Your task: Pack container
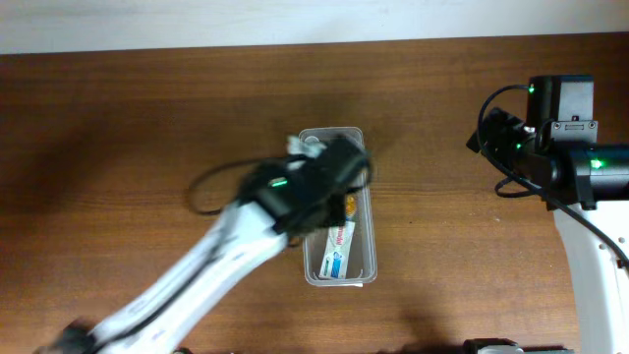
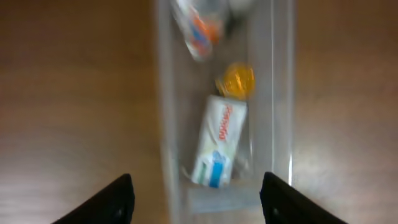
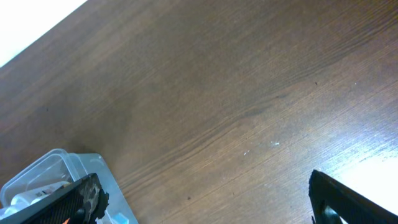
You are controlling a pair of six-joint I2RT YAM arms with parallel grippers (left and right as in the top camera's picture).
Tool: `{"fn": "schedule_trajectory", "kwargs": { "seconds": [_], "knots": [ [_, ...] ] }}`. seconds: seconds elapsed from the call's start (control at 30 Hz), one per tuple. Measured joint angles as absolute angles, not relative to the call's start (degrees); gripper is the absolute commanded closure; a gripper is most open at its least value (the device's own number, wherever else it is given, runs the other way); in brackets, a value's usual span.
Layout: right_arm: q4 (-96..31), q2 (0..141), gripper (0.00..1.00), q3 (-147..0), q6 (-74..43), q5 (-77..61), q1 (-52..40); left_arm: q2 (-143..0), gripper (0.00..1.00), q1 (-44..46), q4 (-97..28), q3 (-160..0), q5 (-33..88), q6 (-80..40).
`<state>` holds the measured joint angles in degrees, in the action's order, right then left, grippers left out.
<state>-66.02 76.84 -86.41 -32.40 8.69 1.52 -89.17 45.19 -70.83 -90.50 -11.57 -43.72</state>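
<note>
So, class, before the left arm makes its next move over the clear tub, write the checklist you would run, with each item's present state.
1. Left gripper open and empty: ok.
2. Left gripper above the container: ok.
3. Container upright on the table: ok.
4. White box and orange cap lie inside the walls: ok.
5. Right gripper open, apart from the container: ok.
6. Item at the container's far end identified: cannot tell, blurred.
</note>
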Motion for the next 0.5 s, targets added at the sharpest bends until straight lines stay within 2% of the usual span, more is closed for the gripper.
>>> {"fn": "schedule_trajectory", "kwargs": {
  "seconds": [0.07, 0.13, 0.2, 0.27, 0.5],
  "knots": [
    [-66.02, 76.84, 0.02, -86.41, -32.4, 8.69, 1.52, -84.09, 0.33, 42.65, -73.28, -92.07, -16.14, -43.53],
    [-66.02, 76.84, 0.01, -86.41, -32.4, 8.67, 1.52, -79.57, 0.22, 38.52, -75.81, -92.51, -20.84, -43.2],
    [-66.02, 76.84, 0.02, -86.41, -32.38, 8.69, 1.52, -75.94, 0.06, 33.52, -77.95, -92.53, -25.41, -42.68],
    [-66.02, 76.84, 0.01, -86.41, -32.42, 8.69, 1.52, -73.38, 0.01, 28.77, -78.52, -92.53, -28.58, -41.32],
    [-66.02, 76.84, 0.02, -86.41, -32.42, 8.69, 1.52, -68.47, 0.0, 16.51, -79.53, -92.53, -33.15, -36.34]
  ]
}}
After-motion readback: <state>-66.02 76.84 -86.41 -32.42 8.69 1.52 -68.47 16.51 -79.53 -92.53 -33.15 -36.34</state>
